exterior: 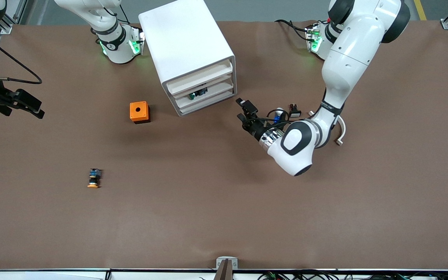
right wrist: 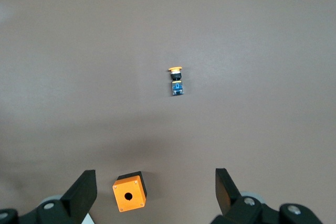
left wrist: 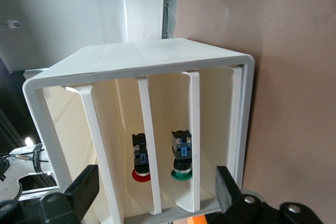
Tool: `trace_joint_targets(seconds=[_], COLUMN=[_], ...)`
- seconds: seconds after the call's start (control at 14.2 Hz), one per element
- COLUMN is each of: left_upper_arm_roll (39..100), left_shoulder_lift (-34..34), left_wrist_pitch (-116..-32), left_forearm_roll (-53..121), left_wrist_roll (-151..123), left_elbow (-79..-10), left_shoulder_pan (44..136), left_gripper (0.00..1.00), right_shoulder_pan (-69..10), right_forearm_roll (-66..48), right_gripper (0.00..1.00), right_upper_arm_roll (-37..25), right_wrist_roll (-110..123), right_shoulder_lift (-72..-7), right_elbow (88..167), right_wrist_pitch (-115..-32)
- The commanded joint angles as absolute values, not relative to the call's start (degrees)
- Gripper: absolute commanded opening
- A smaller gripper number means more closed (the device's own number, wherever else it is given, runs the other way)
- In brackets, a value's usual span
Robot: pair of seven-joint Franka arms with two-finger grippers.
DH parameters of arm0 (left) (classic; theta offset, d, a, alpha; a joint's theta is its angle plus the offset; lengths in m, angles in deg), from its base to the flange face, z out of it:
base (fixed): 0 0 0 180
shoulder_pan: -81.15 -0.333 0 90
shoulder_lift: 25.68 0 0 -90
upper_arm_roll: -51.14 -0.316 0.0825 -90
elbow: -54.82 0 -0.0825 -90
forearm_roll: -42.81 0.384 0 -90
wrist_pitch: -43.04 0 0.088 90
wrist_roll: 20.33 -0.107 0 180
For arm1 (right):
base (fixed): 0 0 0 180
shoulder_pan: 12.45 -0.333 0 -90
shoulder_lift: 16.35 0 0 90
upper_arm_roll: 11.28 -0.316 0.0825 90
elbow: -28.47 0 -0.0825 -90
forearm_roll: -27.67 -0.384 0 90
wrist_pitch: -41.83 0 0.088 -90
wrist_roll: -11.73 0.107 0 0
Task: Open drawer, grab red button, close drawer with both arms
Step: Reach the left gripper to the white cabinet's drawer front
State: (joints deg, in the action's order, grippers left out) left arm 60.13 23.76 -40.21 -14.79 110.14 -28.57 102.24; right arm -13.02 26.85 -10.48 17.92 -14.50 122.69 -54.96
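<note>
- Right tool (exterior: 23,104): held spread and empty above the tabletop (exterior: 224,217) at the right arm's end; it is judged to be waiting. Only its fingers (right wrist: 81,192) show in the right wrist view.
- Yellow-capped button (exterior: 93,179): lying on its side, nearer the front camera than the orange box (exterior: 139,112).
- Orange box: standing beside the cabinet (exterior: 187,50), its hole facing up.
- Drawer (exterior: 202,76): uppermost of three, all seen pushed in; wide gaps are visible between the fronts.
- Button (left wrist: 140,158): red cap, seen in the left wrist view inside the cabinet, beside a green-capped one (left wrist: 181,156). Which drawer holds it cannot be told for certain.
- Left tool (exterior: 243,111): spread, empty, facing the cabinet front just beside it, judged lined up to pull the drawer.
</note>
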Motion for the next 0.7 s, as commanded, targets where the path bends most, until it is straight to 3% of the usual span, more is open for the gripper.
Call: trace_joint_targets(seconds=[0.0, 0.63], left_upper_arm_roll=[60.02, 60.02], left_shoulder_lift=[24.68, 25.56], left_wrist_pitch=[-39.48, -39.48], left_forearm_roll=[-16.86, -18.80], left_wrist_roll=[111.51, 111.68], left_elbow=[-27.53, -27.53], left_shoulder_pan=[104.61, 109.97], left_gripper=[0.97, 0.83], right_shoulder_pan=[-12.01, -11.83], right_forearm_roll=[26.44, 26.44], right_gripper=[1.00, 1.00], right_upper_arm_roll=[-11.28, -11.28], right_wrist_roll=[17.70, 17.70], right_shoulder_lift=[-13.53, -13.53], right_elbow=[123.47, 123.47], right_wrist_pitch=[-54.68, -54.41])
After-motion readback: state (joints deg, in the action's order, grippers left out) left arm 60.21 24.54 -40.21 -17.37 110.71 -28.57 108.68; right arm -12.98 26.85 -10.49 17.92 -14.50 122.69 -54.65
